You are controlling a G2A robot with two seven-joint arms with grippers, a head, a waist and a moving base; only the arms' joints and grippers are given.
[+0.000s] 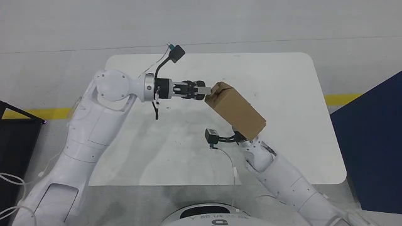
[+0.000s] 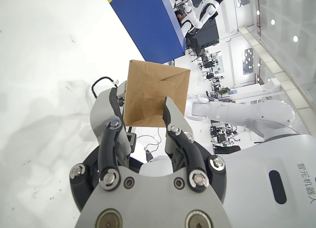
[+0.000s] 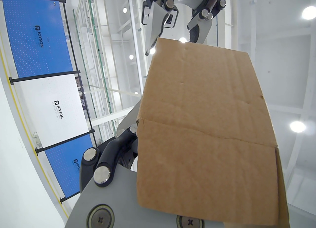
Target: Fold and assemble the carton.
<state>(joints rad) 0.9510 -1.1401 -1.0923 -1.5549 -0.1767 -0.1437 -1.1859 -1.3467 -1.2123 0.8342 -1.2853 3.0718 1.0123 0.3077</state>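
The carton [image 1: 235, 109] is matt creased cardboard; the table [image 1: 282, 81] smooth and scuffed.

Brown cardboard carton [image 1: 237, 110], folded into a box, seemingly held aloft, tilted diagonally.

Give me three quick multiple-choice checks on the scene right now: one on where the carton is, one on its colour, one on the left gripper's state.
1. Where is the carton?
A. Flat on the floor
B. Over the table
C. Inside a blue bin

2. What colour is the carton?
A. White
B. Green
C. Brown

3. How is the left gripper?
A. Open at the carton's end
B. Shut on a cable
C. Shut on nothing, far from the carton

Answers: 1 B, the top view shows it over the white tabletop. 2 C, it is plain brown cardboard in every view. 3 A, its fingers stand apart at the carton's end face.
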